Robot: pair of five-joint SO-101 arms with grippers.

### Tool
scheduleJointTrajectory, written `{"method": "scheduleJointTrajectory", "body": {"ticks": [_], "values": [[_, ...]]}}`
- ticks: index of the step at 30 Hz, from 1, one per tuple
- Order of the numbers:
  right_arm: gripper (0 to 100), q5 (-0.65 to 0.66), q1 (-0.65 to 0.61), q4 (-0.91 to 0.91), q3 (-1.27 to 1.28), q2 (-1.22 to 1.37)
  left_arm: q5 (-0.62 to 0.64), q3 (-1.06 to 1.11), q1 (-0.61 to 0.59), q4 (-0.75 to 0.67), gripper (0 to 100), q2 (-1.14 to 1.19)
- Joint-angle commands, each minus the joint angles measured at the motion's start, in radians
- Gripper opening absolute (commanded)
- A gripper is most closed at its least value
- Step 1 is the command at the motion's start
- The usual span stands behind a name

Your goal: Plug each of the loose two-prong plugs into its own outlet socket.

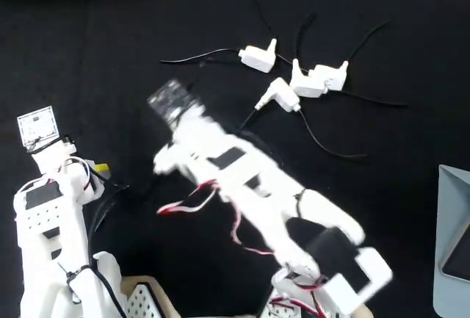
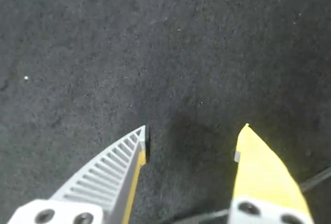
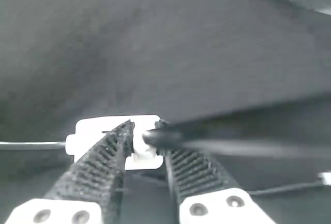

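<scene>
Several white plug pieces on black cords lie at the far middle of the black cloth: one point(image 1: 257, 58), another point(image 1: 280, 95), and a joined pair point(image 1: 317, 80). My right arm point(image 1: 235, 171) stretches diagonally from the near right toward the cloth's middle. In the right wrist view, my right gripper point(image 3: 144, 127) has its black fingers drawn together on a black cable point(image 3: 156, 137). A white plug block point(image 3: 98, 133) lies just beyond the fingertips. My left gripper point(image 2: 195, 128) is open over bare cloth near the left edge point(image 1: 105, 173), far from the plugs.
A grey container point(image 1: 452, 237) sits at the right edge. Red and white wires point(image 1: 192, 199) hang under the right arm. A perforated board point(image 1: 143, 300) lies by the arm bases. Black cords point(image 1: 323, 142) trail across the cloth around the plugs.
</scene>
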Motion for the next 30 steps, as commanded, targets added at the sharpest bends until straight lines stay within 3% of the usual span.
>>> {"method": "scheduleJointTrajectory", "body": {"ticks": [1,9,13,19,22,27,30], "values": [[1.3,0.002,0.143,-0.049,-0.031,-0.107,0.005,-0.008,-0.013,-0.017,28,-0.029],[1.5,0.008,0.348,-0.325,-0.082,0.045,0.005,-0.010,-0.012,-0.017,28,-0.029],[3.0,0.002,0.430,-0.241,-0.222,0.165,0.005,-0.010,-0.012,-0.017,28,-0.029],[24.2,0.000,0.448,-0.058,-0.311,0.211,0.005,-0.008,-0.012,-0.017,28,-0.029],[19.7,0.000,0.431,-0.052,-0.300,0.185,0.005,-0.008,-0.010,-0.021,28,-0.029],[0.7,0.000,0.423,-0.049,-0.199,0.010,0.005,-0.005,-0.010,-0.055,28,-0.029],[2.7,0.000,0.402,-0.052,-0.050,-0.193,0.008,-0.001,-0.005,-0.058,27,-0.031]]}}
